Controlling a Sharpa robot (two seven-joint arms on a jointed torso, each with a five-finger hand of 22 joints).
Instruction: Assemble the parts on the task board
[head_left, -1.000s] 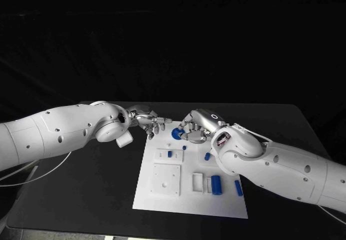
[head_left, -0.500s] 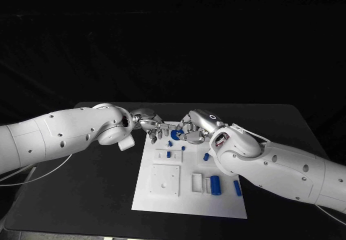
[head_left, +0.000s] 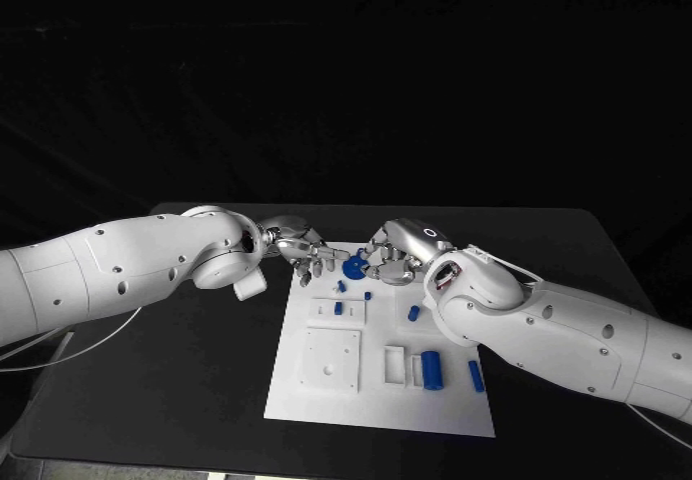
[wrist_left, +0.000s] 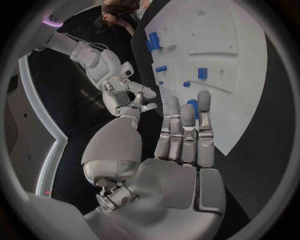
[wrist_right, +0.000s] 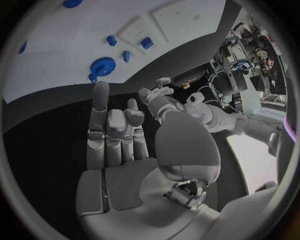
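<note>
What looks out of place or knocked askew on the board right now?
Nothing stands out. The task board lies flat on the table, blue parts sit on it, and the blue gear rests at its far edge between the left hand and right hand.

1. A black table (head_left: 173, 400) with rounded corners stands in the middle of the head view
2. Beyond its far edge hangs a dark, faintly creased backdrop (head_left: 346, 100)
3. In the right wrist view, a bright pale floor patch (wrist_right: 259, 160) lies beside cluttered equipment (wrist_right: 240, 60)

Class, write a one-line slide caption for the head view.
Both hands hover open beside a round blue part at the white task board's far edge.
</note>
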